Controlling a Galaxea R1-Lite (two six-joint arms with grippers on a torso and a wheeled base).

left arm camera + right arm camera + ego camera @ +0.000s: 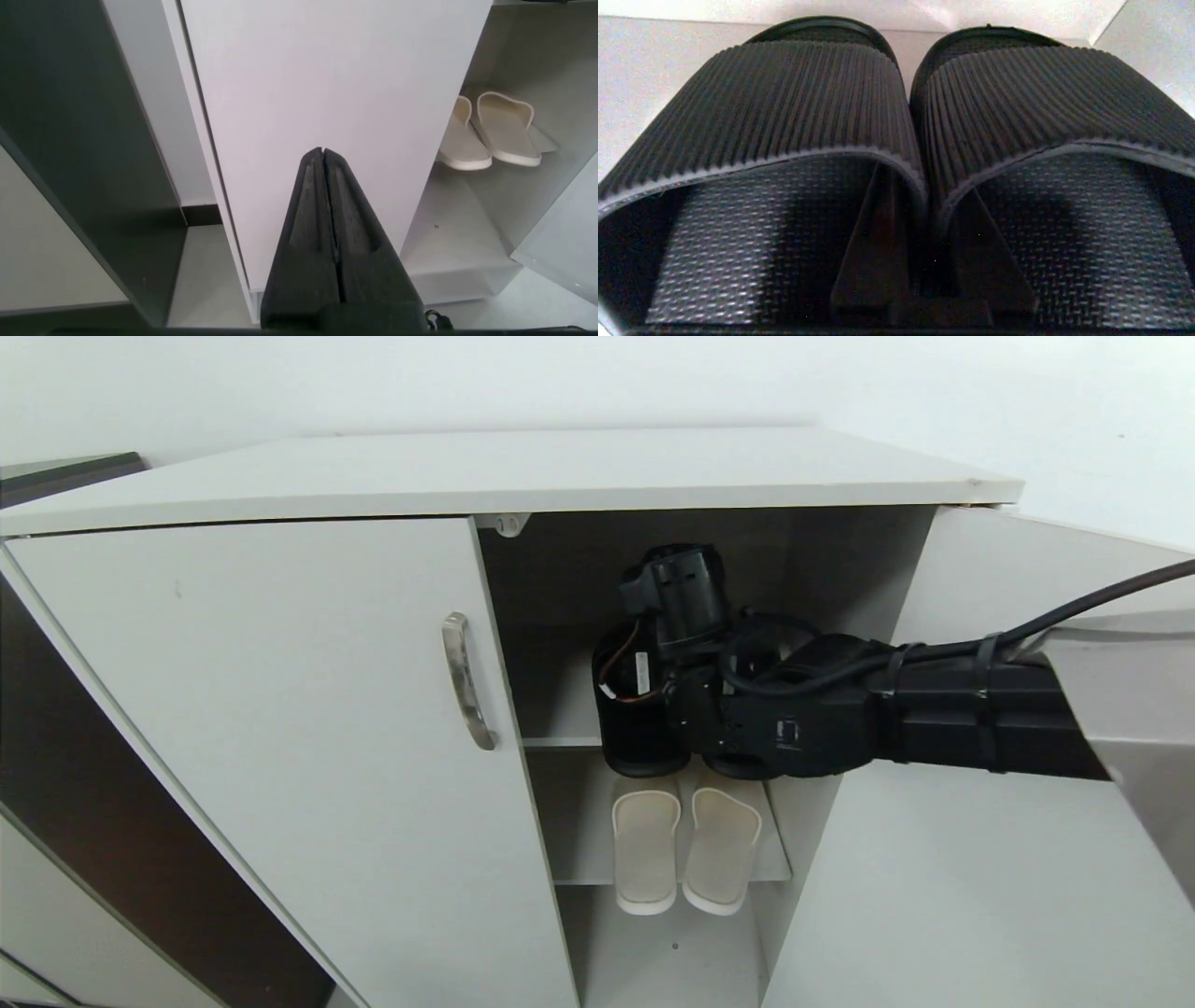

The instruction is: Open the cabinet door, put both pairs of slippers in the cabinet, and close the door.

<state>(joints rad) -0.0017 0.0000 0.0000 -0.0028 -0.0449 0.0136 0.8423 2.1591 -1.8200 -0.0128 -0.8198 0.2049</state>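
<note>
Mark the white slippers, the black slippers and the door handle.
white slippers (644,849): head view, on the left slipper of the pair.
black slippers (803,103): right wrist view, ribbed strap of one slipper.
door handle (464,677): head view, middle of the metal bar.

Upper slippers (635,751) are above lower slippers (646,845), inside cabinet (560,467).

Legible text: none | white sticker (641,673): print too small to read

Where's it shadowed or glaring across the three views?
Head view: cabinet interior shadowed behind the black slippers, white slippers well lit, small glint on the handle. Left wrist view: closed door evenly lit, no glare. Right wrist view: black slippers dim, deep shadow under the straps.
</note>
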